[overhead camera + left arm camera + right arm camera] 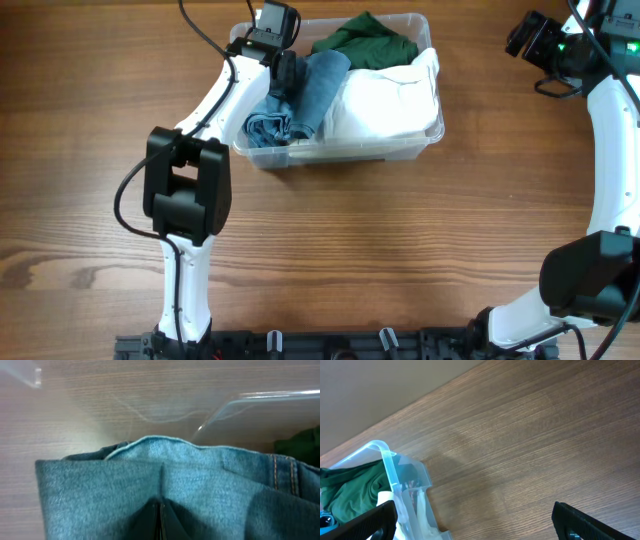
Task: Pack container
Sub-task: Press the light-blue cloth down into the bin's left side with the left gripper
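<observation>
container: the clear plastic bin (352, 153) sits on the table (400, 260), on the far side and roughly mid-width. It's upright and pretty much stuffed.

what's in it: rolled-up blue jeans (305, 100) along the left end, a big white cloth (390, 100) taking the middle and right, and a green garment (365, 40) bunched in the far part, resting against the white cloth.

left tool: the left tool (286, 72) is down inside the bin at the far-left corner, right on top of the jeans. It's clenched tight, and in the left wrist view the dark fingers (150, 522) meet with no gap and denim all round them. A crease in the denim runs straight into the tips, but honestly I can't tell if a fold is actually nipped between them.

left arm: reaches from the near-left of the table up over the bin's left rim.

right tool: the right tool (475, 510) is spread wide with nothing in it, hanging over bare table at the far right, well apart from the bin. Its wrist camera catches just the bin's corner, with the green and a bit of the white showing.

right arm: runs up the right edge of the table.
</observation>
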`<action>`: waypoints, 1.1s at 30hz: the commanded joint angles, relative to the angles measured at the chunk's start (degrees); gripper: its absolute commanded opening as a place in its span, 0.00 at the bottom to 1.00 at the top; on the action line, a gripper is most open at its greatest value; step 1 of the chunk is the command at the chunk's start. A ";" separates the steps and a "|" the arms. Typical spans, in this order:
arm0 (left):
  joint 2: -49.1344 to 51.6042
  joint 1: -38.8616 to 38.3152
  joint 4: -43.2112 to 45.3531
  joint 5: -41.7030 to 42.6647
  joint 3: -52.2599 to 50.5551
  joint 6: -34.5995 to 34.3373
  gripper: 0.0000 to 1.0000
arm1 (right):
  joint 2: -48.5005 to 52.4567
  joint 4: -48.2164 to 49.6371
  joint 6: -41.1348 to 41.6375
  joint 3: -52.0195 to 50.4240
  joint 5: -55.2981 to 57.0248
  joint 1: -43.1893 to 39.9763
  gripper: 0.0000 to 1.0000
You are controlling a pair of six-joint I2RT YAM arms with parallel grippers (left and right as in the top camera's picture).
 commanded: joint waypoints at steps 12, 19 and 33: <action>-14.19 -4.42 -12.17 6.58 -1.27 0.66 0.19 | 0.76 0.07 0.42 -0.26 0.42 0.15 1.00; -13.92 -7.45 -19.52 11.80 -1.27 -4.28 0.17 | 0.76 0.02 0.42 -0.26 0.42 0.15 1.00; -7.45 -13.75 -18.60 14.49 -1.29 -7.32 0.12 | 0.76 0.02 0.42 -0.26 0.42 0.15 1.00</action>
